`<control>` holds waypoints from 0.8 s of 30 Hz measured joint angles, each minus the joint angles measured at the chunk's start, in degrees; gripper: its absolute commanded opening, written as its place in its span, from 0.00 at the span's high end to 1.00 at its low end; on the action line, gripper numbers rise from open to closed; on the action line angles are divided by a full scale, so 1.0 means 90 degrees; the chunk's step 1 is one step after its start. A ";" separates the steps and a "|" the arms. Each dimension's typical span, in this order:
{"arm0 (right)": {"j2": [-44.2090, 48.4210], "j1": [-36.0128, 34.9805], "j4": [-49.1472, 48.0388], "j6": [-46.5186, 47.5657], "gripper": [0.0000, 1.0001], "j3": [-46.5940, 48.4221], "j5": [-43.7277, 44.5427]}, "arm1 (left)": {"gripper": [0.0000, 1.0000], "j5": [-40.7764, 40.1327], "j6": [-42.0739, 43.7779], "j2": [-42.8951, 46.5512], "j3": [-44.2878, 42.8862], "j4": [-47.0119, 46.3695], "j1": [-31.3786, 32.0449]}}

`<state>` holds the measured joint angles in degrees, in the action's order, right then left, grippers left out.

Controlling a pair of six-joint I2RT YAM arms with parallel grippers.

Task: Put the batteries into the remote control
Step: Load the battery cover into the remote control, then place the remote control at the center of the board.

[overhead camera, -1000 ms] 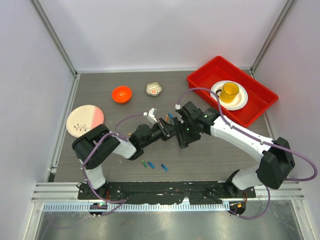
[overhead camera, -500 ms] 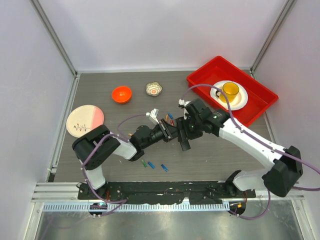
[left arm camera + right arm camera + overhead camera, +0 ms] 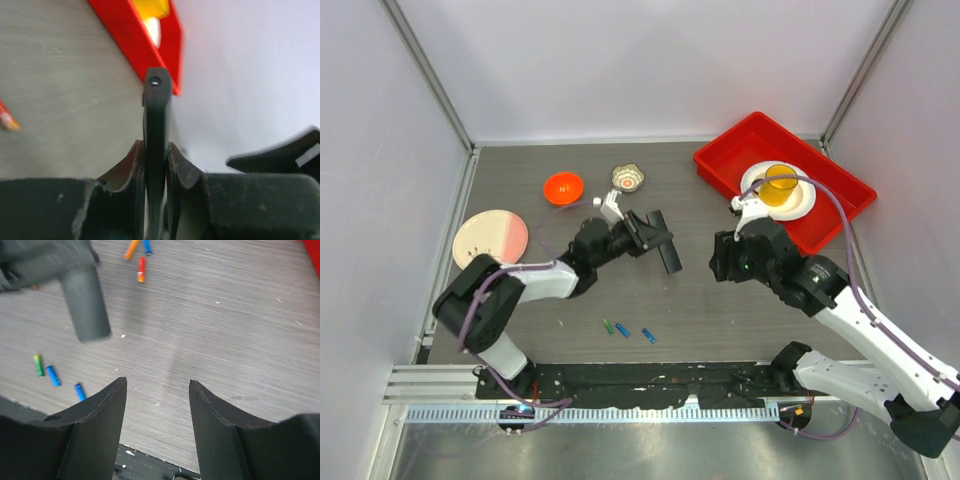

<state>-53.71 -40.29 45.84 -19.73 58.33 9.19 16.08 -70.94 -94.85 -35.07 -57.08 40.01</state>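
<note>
My left gripper (image 3: pixel 646 236) is shut on the black remote control (image 3: pixel 666 252), which shows edge-on between its jaws in the left wrist view (image 3: pixel 157 112). My right gripper (image 3: pixel 717 263) hangs open and empty to the right of the remote, apart from it; in its own view (image 3: pixel 157 384) only bare table lies between the fingers. The remote (image 3: pixel 88 307) appears blurred at upper left there. A green battery (image 3: pixel 38 365) and two blue batteries (image 3: pixel 52 376) lie loose at the left. An orange battery (image 3: pixel 131 248) and a red one (image 3: pixel 141 269) lie beyond the remote. The green battery (image 3: pixel 608 326) sits near the front edge.
A red tray (image 3: pixel 835 218) at the back right holds a white plate (image 3: pixel 804 205) and a yellow cup (image 3: pixel 781 183). An orange bowl (image 3: pixel 563 187) and a small patterned bowl (image 3: pixel 628 178) stand at the back. A pink plate (image 3: pixel 490 238) lies at the left.
My right gripper has pulled away to the right from the remote and its jaws have widened. My left gripper has carried the remote a little back and left.
</note>
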 measured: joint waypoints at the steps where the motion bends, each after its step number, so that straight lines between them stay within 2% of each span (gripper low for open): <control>1: 0.0170 0.0000 -0.0109 -0.0068 0.45 -0.0245 0.0257 | 1.00 -0.0143 0.0401 0.0248 -0.0357 0.0959 -0.0078; 3: 0.0306 0.0005 -0.0216 -0.0199 0.46 -0.0573 0.0542 | 1.00 -0.0639 0.1217 0.0537 -0.1377 0.2946 -0.0068; 5: 0.0236 0.0005 -0.0396 -0.0328 0.46 -0.0843 0.0714 | 1.00 -0.1511 0.2079 0.0646 -0.2594 0.4913 0.0007; 9: -0.0049 0.0002 -0.0675 -0.0454 0.46 -0.1197 0.0823 | 1.00 -0.3147 0.3410 0.0461 -0.4073 0.7754 0.0080; 12: 0.0010 0.0002 -0.0784 -0.0457 0.46 -0.1226 0.0894 | 1.00 -0.4272 0.4165 -0.0374 -0.5051 0.9500 0.0080; 15: 0.0109 0.0002 -0.0964 -0.0452 0.46 -0.1234 0.0925 | 1.00 -0.5204 0.4762 -0.1581 -0.5756 1.0690 0.0075; 19: 0.0136 0.0002 -0.1110 -0.0457 0.46 -0.1234 0.0923 | 1.00 -0.5911 0.5287 -0.3082 -0.6700 1.1900 0.0061; 22: 0.0185 0.0002 -0.1185 -0.0459 0.46 -0.1258 0.0923 | 1.00 -0.6266 0.5535 -0.3774 -0.7264 1.2383 0.0063; 24: 0.0306 0.0002 -0.1197 -0.0461 0.45 -0.1302 0.0923 | 0.94 -0.6394 0.5639 -0.3968 -0.7412 1.2546 0.0063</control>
<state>-50.96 -40.27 35.07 -23.88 46.61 17.50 -41.47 -20.18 -130.56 -101.78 55.83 40.58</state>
